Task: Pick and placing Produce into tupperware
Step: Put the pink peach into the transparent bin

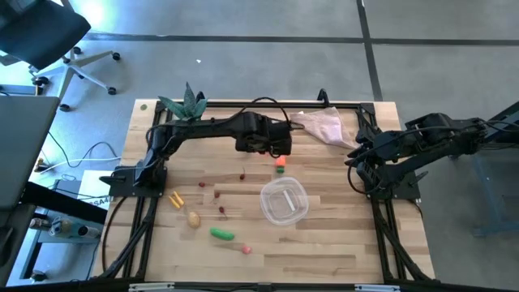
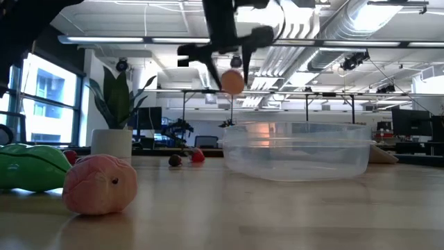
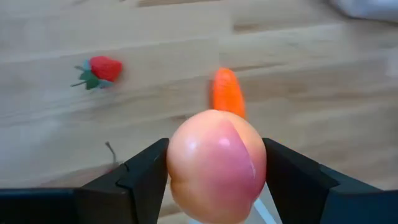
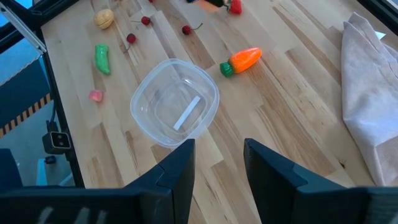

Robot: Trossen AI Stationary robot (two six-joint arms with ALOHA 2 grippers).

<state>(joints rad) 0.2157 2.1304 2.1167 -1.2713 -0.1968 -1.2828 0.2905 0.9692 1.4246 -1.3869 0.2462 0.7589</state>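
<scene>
Toward the near table edge from my left gripper (image 1: 278, 148), clamped on a peach (image 3: 216, 163), lies the tub (image 1: 284, 200).

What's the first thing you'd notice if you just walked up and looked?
The left end effector pinching a round peach-pink fruit in the air, over the table's far middle. Just nearer sits the empty clear tub, with an orange carrot lying on the wood beside it. The right end effector waits open at the right side.
</scene>
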